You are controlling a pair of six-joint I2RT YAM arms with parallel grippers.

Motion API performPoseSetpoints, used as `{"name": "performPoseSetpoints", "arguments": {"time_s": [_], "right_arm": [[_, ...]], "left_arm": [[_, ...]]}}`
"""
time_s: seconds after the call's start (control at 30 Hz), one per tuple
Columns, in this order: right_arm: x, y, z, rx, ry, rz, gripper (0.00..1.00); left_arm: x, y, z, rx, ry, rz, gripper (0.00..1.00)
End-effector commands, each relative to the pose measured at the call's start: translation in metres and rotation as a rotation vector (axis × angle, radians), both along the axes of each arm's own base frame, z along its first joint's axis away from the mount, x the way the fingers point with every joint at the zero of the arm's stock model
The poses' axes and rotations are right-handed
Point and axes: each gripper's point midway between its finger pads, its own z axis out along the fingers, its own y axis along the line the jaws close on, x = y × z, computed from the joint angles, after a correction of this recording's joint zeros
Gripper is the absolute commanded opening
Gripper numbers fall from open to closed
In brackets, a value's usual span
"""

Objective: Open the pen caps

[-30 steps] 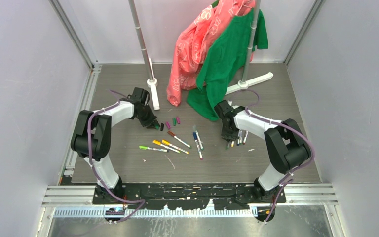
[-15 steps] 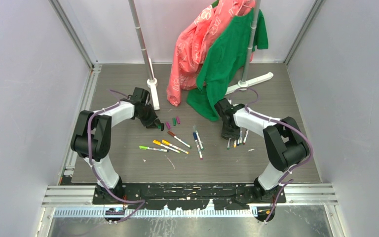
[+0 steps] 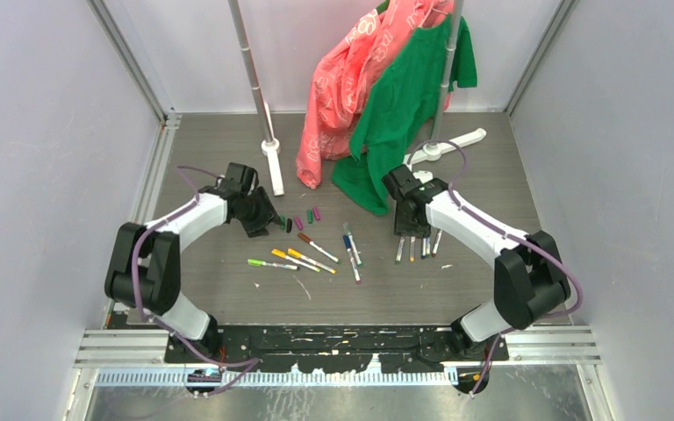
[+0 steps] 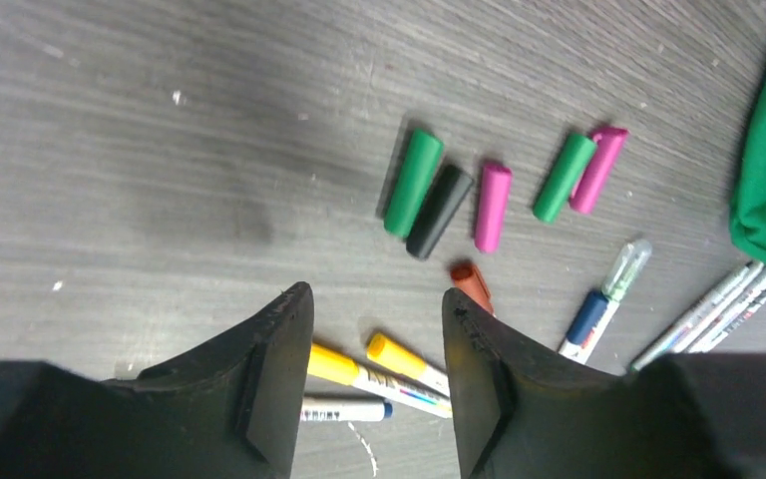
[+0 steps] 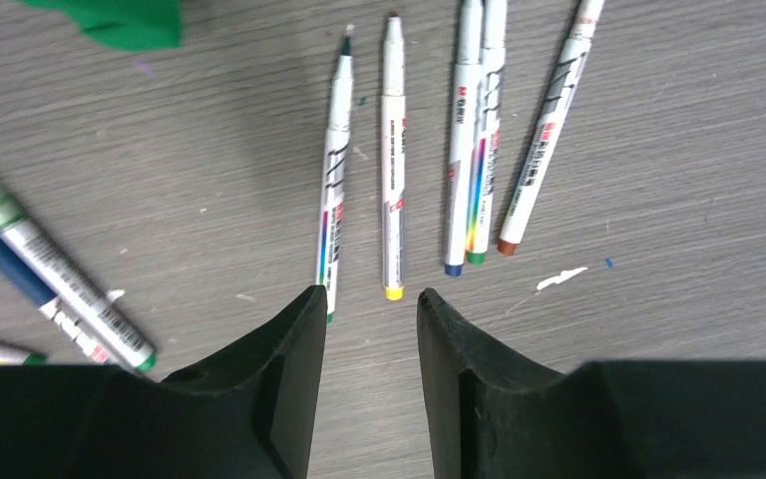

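Note:
Several loose pen caps lie in a row on the table: green [image 4: 413, 183], black [image 4: 440, 211], magenta [image 4: 492, 207], green [image 4: 564, 177] and magenta [image 4: 598, 169]; in the top view they show as a cluster [image 3: 299, 221]. My left gripper [image 4: 374, 299] [image 3: 266, 224] is open and empty just left of them. Two yellow-capped pens [image 4: 359, 374] lie near its jaws. My right gripper [image 5: 371, 294] [image 3: 406, 232] is open and empty above several uncapped pens [image 5: 392, 160] [image 3: 417, 248] lying side by side. Capped pens [image 3: 303, 260] lie in the middle.
A pink garment [image 3: 351, 79] and a green garment [image 3: 399, 114] hang from a grey rack pole [image 3: 449, 53] at the back, the green hem close to my right arm. A second pole and its white foot [image 3: 274, 162] stand behind my left gripper. A blue-capped pen [image 4: 588, 319] lies right of centre.
My left gripper has opened and risen a little, still beside the loose caps. My right gripper has pulled back off the uncapped pens, which now lie in plain view.

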Motion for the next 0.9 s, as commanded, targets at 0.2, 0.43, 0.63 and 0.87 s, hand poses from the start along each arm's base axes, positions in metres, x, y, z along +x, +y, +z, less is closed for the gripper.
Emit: {"name": "performPoseSetpoints", "arguments": {"time_s": [0.2,0.43,0.63,0.87], "right_arm": [[0.001,0.059,0.039,0.155,-0.204,0.158,0.48],[-0.002,0.111,0.02,0.176,-0.15,0.306,0.49],[-0.005,0.132,-0.002,0.129,-0.1,0.406,0.49],[-0.005,0.139,-0.02,0.116,-0.047,0.457,0.49]], "left_arm": [[-0.026,0.004,0.06,-0.071,-0.227,-0.014,0.61],[-0.041,0.011,0.094,-0.054,-0.422,-0.096,0.63],[-0.047,0.003,0.109,-0.111,-0.504,-0.145,0.65],[-0.048,0.003,0.106,-0.113,-0.487,-0.144,0.67]]}}
